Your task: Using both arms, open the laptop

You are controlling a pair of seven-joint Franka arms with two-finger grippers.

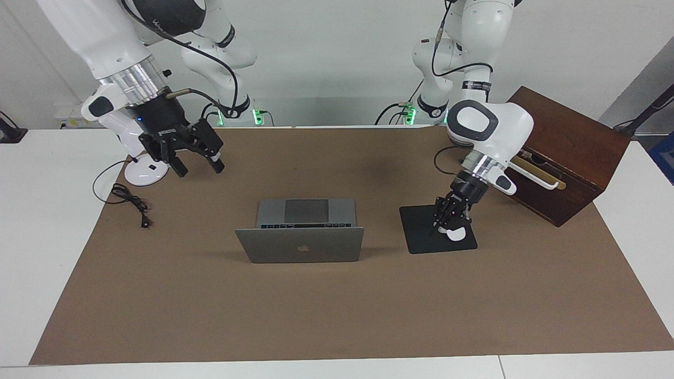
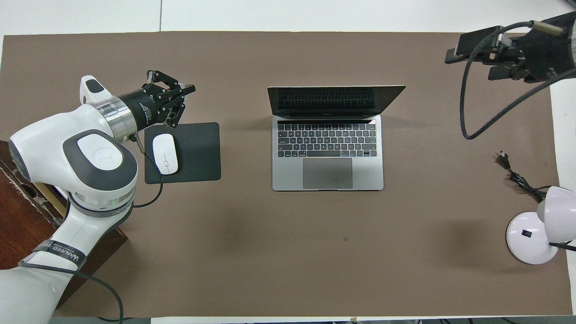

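Note:
The silver-grey laptop [image 1: 300, 245] [image 2: 327, 153] stands open in the middle of the brown mat, its lid upright and its keyboard and trackpad facing the robots. My left gripper [image 1: 441, 227] [image 2: 182, 104] points down just past the far edge of the black mousepad [image 1: 421, 231] [image 2: 198, 153] that holds the white mouse [image 1: 456, 236] [image 2: 165, 154], and looks open and empty. My right gripper [image 1: 199, 168] [image 2: 470, 67] is open and empty, raised over the mat toward the right arm's end. Neither gripper touches the laptop.
A dark wooden box [image 1: 558, 142] [image 2: 18, 216] with a white handle stands at the left arm's end. A white lamp base [image 1: 146, 171] [image 2: 531, 238] and a loose black cable [image 1: 129, 197] [image 2: 517, 177] lie at the right arm's end.

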